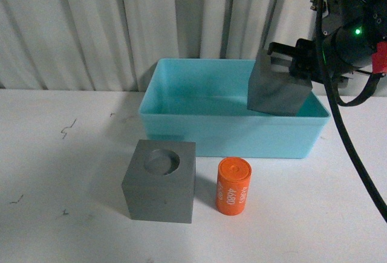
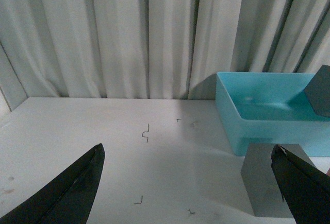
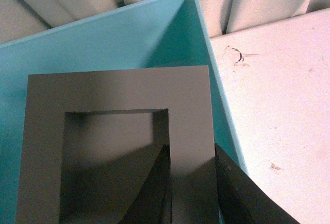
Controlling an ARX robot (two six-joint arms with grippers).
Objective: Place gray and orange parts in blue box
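My right tool (image 3: 191,149) pinches one wall of the gray cube with rectangular recess (image 1: 278,90), held tilted above the right end of the blue box (image 1: 230,133); the box floor lies straight below it. My left tool (image 2: 186,149) is spread over the worktop (image 2: 103,126).

The seven-o'clock cube (image 1: 159,181) and two-o'clock cube (image 1: 278,89) are showing matte gray, the cylinder (image 1: 233,185) orange with white digits, the box (image 1: 242,136) turquoise.
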